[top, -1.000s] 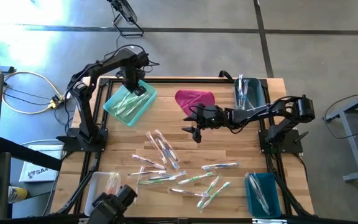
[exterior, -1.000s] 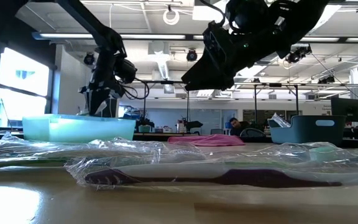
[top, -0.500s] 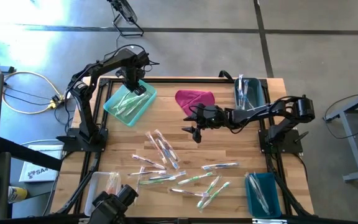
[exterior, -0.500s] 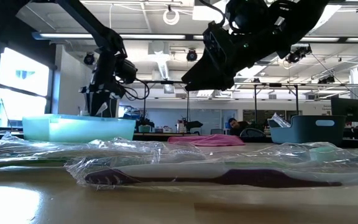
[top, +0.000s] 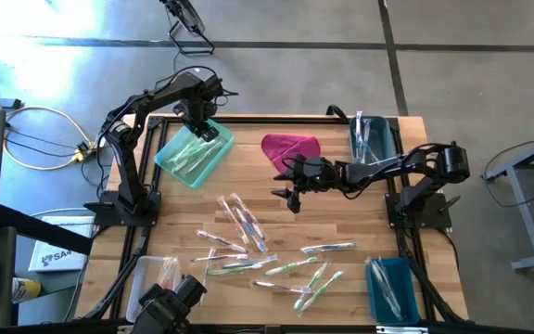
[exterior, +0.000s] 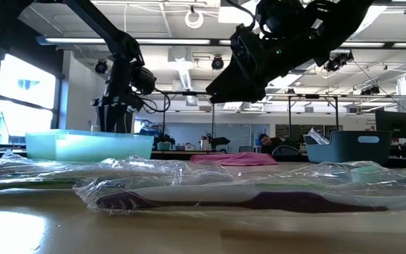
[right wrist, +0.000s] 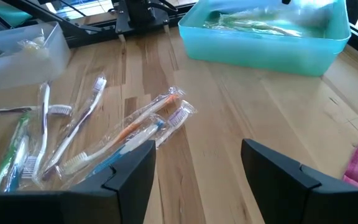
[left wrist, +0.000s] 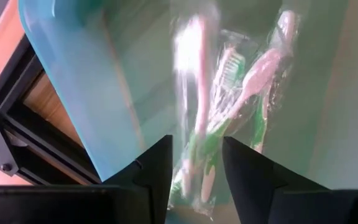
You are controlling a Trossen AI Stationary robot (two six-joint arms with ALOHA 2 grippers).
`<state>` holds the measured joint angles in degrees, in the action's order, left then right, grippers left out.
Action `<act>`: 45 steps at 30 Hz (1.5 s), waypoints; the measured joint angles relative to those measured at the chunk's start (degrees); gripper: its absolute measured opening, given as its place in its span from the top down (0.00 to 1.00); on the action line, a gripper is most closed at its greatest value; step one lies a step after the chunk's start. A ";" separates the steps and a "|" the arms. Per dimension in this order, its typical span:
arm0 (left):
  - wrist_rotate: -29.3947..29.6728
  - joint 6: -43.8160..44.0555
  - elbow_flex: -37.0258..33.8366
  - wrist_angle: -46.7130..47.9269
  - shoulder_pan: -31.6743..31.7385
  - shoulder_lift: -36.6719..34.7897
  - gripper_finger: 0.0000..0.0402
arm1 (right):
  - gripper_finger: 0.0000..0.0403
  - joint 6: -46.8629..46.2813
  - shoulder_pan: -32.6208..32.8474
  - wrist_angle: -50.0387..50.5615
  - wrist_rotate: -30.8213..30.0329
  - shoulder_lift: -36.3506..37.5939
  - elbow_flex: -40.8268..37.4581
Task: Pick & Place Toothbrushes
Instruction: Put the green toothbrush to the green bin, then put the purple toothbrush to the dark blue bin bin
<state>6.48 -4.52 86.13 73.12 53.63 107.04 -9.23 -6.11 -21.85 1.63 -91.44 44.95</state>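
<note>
Teal bin [top: 193, 154] holds wrapped toothbrushes [left wrist: 229, 93]; left fingers [left wrist: 194, 165] part-open above them, gripping nothing. Right fingers [right wrist: 197, 163] wide, empty, over desk [top: 360, 218] near magenta cloth [top: 291, 148]

Toothbrushes [top: 267, 246] — thin, pink, green, blue and white handles, each sealed in a clear shiny wrapper. Most are lying flat and scattered at varied angles across the wooden table's near half, some overlapping. Further ones are resting in the light teal bin [top: 213, 160], the two dark teal bins [top: 386, 148] — and the clear tray [top: 142, 276].
</note>
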 joint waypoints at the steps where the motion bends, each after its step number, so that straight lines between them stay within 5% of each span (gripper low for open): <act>1: 0.00 -0.01 0.00 0.01 0.00 0.00 0.66 | 0.43 0.00 0.00 0.00 0.01 0.00 0.00; 20: -0.20 -5.15 -0.02 4.87 -1.00 -1.05 0.66 | 0.43 -0.23 0.00 0.02 0.02 0.02 0.00; 32: -3.93 -6.30 -0.80 -1.03 -6.96 -16.68 0.66 | 0.43 -0.23 0.00 0.00 0.00 0.02 0.00; 37: -9.92 -7.27 -9.41 -10.82 -11.17 -28.26 0.66 | 0.43 -0.23 0.00 0.07 0.00 0.02 0.00; 45: -13.77 -1.89 -34.77 -30.69 -20.78 -50.82 0.66 | 0.43 -0.23 0.00 0.17 0.00 0.02 0.00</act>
<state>-7.29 -6.41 51.35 42.43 32.85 56.22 -9.45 -6.11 -21.67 1.63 -91.42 44.95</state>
